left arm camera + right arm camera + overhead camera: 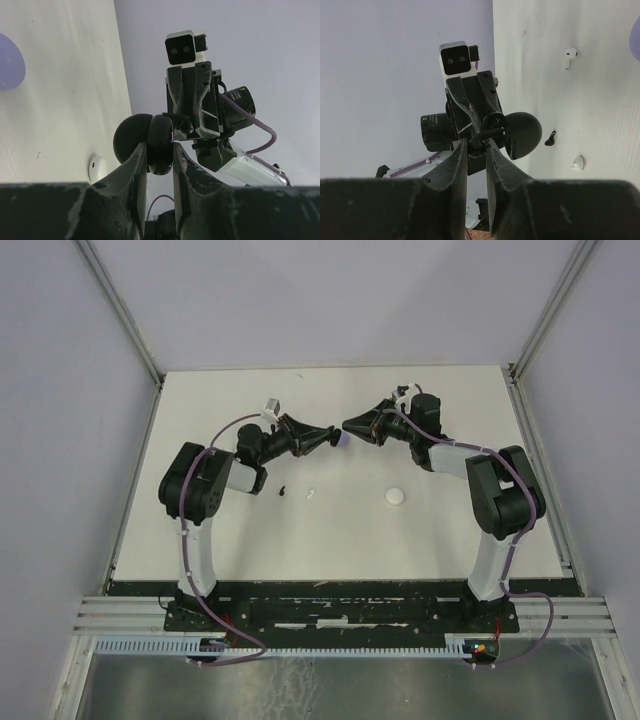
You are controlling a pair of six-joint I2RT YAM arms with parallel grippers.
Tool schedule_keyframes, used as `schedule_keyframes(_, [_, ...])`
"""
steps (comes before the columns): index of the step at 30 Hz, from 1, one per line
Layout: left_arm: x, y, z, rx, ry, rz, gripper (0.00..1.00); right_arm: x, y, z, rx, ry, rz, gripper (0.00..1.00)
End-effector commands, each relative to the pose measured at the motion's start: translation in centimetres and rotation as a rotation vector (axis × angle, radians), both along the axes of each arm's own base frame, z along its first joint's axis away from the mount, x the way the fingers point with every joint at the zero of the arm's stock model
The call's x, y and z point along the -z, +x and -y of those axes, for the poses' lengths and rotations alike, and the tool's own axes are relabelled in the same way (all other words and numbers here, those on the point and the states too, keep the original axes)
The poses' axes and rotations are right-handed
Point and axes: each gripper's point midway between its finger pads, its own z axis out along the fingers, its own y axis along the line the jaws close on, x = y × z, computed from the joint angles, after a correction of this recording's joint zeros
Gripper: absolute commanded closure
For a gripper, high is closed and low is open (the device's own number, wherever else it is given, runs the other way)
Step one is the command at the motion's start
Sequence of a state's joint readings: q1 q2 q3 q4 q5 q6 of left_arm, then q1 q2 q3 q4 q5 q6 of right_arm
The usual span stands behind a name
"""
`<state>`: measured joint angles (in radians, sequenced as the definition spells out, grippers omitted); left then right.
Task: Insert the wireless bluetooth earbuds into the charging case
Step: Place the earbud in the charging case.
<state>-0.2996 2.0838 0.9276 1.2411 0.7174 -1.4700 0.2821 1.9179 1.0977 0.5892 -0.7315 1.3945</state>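
Earbuds [311, 494] lie loose on the tabletop [440, 540] below my two meeting arms. Left wrist: my left jaws clamp the open black charging case [161, 142]. Right wrist: my right jaws, nearly together, pinch what looks like a black earbud [479, 138]; I should seat it squarely and gently.

White table [400, 540], pale lilac walls [60, 360]

Top external: high, behind the arm bases, tilted down over the whole flat white table [420, 540]; distant. Left wrist: close, sighting along the left gripper [159, 150] toward the right arm, table standing at frame left. Right wrist: close, along the right gripper [475, 147], facing the opposite way, table at frame right. All three share the round black plastic case [131, 137] between the grippers.
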Motion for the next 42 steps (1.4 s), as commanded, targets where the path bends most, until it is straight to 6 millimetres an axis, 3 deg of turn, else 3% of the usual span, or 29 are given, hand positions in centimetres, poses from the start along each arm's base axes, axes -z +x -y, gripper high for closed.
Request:
schedule_keyframes(1, [-0.7, 0.1, 0.9, 0.032, 0.016, 0.08, 0.97, -4.2, -0.9, -0.1, -0.039, 0.039, 0.132, 0.99])
schedule_keyframes(19, [-1.9, 0.8, 1.9, 0.048, 0.018, 0.1, 0.97, -2.9, -1.6, -0.2, -0.057, 0.031, 0.118, 0.99])
schedule_keyframes(42, [-3.5, -0.4, 1.9, 0.064, -0.01, 0.126, 0.97, -1.5, -1.7, -0.2, -0.062, 0.032, 0.1, 0.99])
